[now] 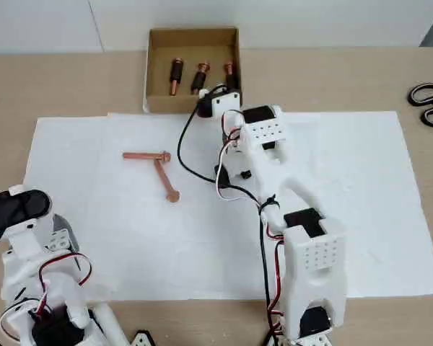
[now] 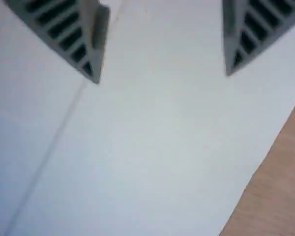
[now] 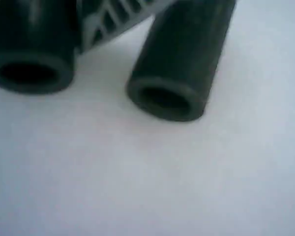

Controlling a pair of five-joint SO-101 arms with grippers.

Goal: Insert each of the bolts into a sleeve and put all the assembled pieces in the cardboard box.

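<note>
Left gripper (image 2: 160,73): jaws wide apart, empty, over the white paper sheet (image 2: 152,157).

Copper-coloured metal bolts, two, loose on the paper: one (image 1: 148,156) crosswise, the other (image 1: 166,180) angled off its end.

Right gripper (image 3: 115,22) is between two black cylindrical sleeves (image 3: 32,54) (image 3: 177,73); cannot tell its jaw state.

Judged step is sleeve pickup: clamp mid-body and keep the bore clear.

The brown cardboard box (image 1: 155,72), farthest, holds three assembled pieces (image 1: 177,76).

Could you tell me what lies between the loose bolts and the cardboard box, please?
High view: bare white paper from bolts to cardboard box, a black cable alongside.
</note>
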